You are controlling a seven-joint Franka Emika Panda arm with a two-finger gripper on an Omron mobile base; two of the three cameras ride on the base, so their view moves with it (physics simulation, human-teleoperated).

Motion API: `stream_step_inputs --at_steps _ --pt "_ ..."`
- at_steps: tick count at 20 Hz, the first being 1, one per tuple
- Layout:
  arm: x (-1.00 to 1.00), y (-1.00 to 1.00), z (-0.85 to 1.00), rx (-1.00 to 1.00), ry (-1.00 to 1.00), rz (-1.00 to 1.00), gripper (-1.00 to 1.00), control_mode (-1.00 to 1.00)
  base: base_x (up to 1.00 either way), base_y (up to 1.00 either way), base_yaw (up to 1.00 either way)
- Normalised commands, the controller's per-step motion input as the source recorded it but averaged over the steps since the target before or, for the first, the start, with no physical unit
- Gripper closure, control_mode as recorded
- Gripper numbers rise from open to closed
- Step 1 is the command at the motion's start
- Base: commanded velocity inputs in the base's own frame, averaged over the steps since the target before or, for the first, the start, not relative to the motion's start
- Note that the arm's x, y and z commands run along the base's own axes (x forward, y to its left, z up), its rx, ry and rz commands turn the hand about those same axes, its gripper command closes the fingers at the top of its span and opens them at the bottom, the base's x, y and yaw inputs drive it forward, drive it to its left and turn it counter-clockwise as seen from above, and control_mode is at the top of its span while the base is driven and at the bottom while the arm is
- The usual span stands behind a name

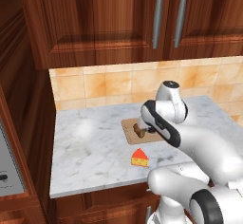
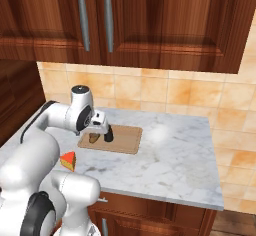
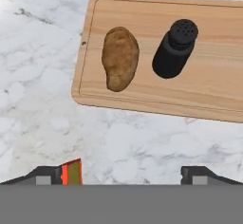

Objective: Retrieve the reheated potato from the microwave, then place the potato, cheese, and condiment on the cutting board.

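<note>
My gripper (image 3: 123, 173) hangs above the marble table (image 3: 42, 118), spread wide with nothing in it; the potato (image 3: 119, 58) and the condiment (image 3: 175, 49) already sit side by side on the cutting board (image 3: 209, 95), apart from each other; the cheese (image 1: 139, 158) lies alone on the table near the front edge, well off the board, and its orange corner peeks in beside my finger (image 3: 47, 174); that wedge looks light, firm and a little waxy, so I judge the flat sides are where to pinch, low and square, not the sloping tip, which could squirt out
</note>
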Motion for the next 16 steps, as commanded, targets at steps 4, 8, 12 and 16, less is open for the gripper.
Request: stream_step_inputs --at_steps 4,8,12,16 --pt "-0.18 0.36 0.00 -0.06 0.00 0.25 -1.00 -1.00 0.00 0.00 0.00" --pt "-0.11 0.28 0.00 -0.03 0.00 0.20 -1.00 -1.00 0.00 0.00 0.00" --pt "-0.26 0.25 0.00 -0.01 0.00 0.16 -1.00 -1.00 0.00 0.00 0.00" --pt "-0.31 0.24 -0.02 -0.06 0.00 0.10 -1.00 -1.00 0.00 0.00 0.00"
